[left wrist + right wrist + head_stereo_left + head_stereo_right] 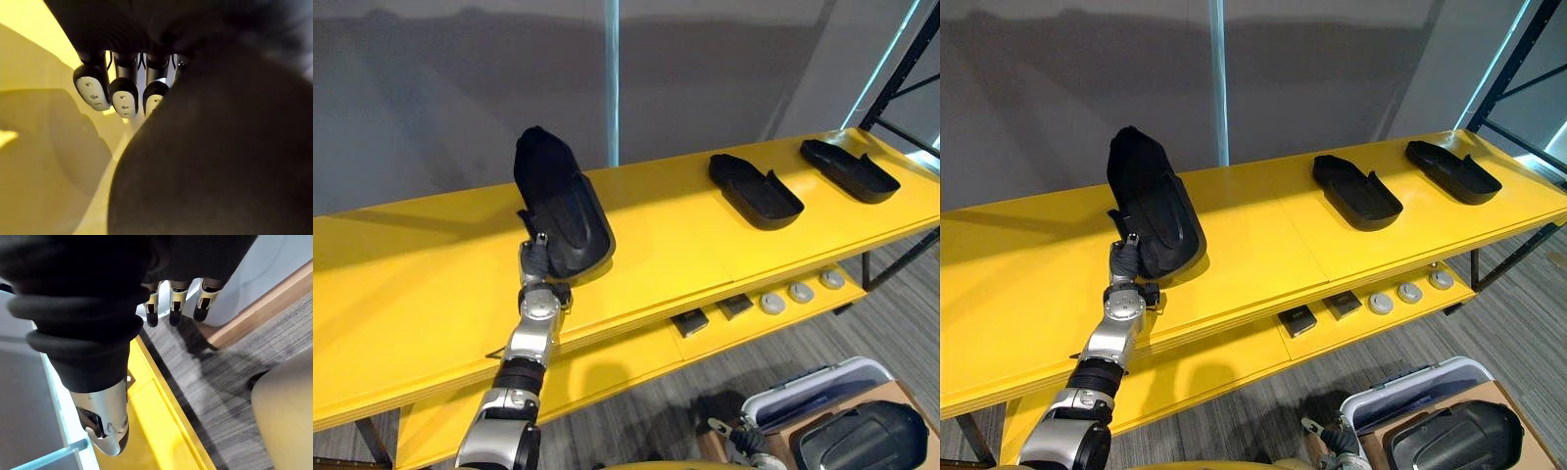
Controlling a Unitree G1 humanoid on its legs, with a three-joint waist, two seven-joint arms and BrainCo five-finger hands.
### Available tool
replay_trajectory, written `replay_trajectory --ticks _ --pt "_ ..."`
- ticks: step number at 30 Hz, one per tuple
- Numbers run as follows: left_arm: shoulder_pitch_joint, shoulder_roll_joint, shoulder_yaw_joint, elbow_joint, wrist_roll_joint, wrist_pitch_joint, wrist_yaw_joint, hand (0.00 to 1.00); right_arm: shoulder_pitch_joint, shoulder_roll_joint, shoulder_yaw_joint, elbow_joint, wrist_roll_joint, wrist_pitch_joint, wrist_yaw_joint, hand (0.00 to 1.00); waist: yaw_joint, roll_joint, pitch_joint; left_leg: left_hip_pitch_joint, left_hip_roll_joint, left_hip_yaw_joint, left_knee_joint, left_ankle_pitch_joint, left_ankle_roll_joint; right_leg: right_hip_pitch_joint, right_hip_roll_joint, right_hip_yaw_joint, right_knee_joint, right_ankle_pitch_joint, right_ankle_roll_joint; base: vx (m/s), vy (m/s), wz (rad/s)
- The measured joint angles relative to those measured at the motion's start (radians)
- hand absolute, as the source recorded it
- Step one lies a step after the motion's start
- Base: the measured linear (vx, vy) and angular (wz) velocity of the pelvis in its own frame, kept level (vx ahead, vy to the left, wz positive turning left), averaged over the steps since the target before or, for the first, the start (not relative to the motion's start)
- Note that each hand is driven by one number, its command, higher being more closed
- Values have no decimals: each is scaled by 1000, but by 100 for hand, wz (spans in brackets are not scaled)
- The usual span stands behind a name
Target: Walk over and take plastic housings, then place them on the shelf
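Observation:
A black plastic housing (558, 201) stands tilted on the yellow top shelf (421, 284), its far end raised and its near end on the board. My left hand (536, 257) is at that near end, fingers curled on its rim. In the left wrist view the fingertips (122, 95) sit beside the dark housing (220, 161). Two more black housings (754, 191) (849, 169) lie flat further right on the shelf. My right hand (173, 303) hangs low over the floor with relaxed fingers, holding nothing.
The lower shelf carries two small black boxes (690, 321) and three grey discs (800, 292). At the lower right a grey bin (803, 392) and a cardboard box hold another black housing (862, 436). A dark rack upright (901, 69) stands at the right end.

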Motion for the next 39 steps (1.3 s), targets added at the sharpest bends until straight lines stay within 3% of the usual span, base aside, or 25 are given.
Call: replay_trajectory --ticks 7,21,30,39 --pt "-21 0 23 25 47 23 3 0 -17 -1 0 2 0 -3 0 0 -1 2 30 2 -1 0 -1 0 0 1 0 2 -1 1 -1 0 0 0" --pt "-22 -2 29 27 13 3 18 0 -25 -8 0 2 0 -4 -2 0 -1 12 52 33 -2 -4 -27 2 1 36 0 0 -33 12 -3 0 0 0" --pt "-15 -67 19 -25 -185 -42 55 0 -25 -8 -1 -1 -1 1 -8 0 0 14 54 37 -3 -16 -27 6 2 47 -2 -12 -37 12 -3 9 13 4" --pt "70 -134 -81 -158 -251 -81 32 0 -25 -8 -1 -21 -3 14 -26 0 0 19 66 42 -1 -20 -29 6 2 53 -2 -18 -36 11 -2 -4 3 1"
